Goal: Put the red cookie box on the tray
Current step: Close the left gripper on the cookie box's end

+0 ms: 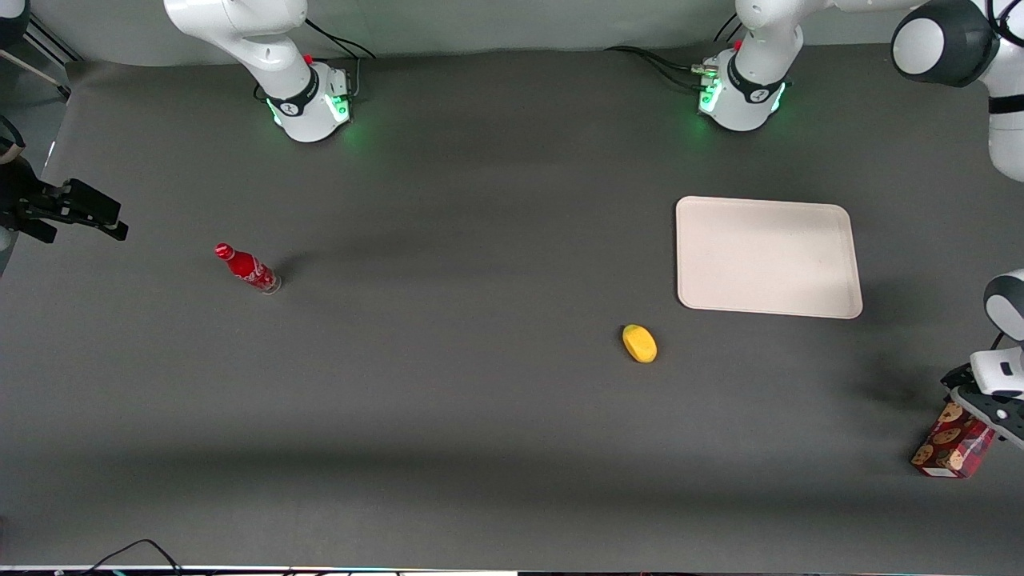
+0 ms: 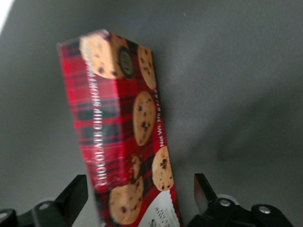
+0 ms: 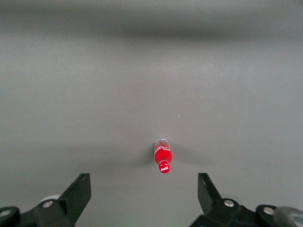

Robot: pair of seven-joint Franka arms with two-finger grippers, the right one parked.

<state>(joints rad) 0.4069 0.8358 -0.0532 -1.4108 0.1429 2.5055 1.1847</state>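
Observation:
The red cookie box (image 1: 948,444), a dark-red plaid carton printed with cookies, stands at the working arm's end of the table, nearer the front camera than the tray. My left gripper (image 1: 980,412) is at the box's upper end. In the left wrist view the gripper (image 2: 141,194) is open. Its two black fingers (image 2: 75,194) straddle the white-label end of the box (image 2: 118,118), with a gap showing on each side. The beige tray (image 1: 768,256) lies flat with nothing on it, farther from the front camera than the box.
A small yellow object (image 1: 639,343) lies on the dark table a little nearer the front camera than the tray. A small red bottle (image 1: 248,269) stands toward the parked arm's end, and the bottle (image 3: 163,156) also shows in the right wrist view.

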